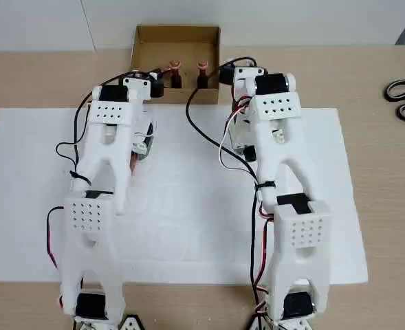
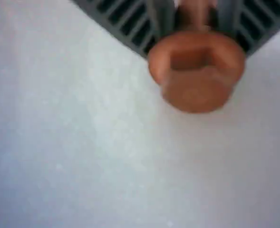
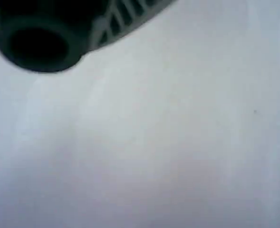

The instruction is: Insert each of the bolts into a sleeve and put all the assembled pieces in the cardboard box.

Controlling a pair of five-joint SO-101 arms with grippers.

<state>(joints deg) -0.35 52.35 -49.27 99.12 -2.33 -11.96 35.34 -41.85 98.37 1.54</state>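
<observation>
Left wrist view: bolt point(image 2: 195, 71) in pincer point(image 2: 195, 13)

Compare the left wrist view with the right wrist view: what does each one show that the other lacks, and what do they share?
Left wrist view: an orange bolt, its head with a hex recess facing the camera, clamped between the left gripper's ribbed grey fingers.
Right wrist view: a black sleeve, its round bore facing the camera, held against the right gripper's ribbed grey finger.
Both: a part held close to the camera, with the white sheet beneath it.
</observation>
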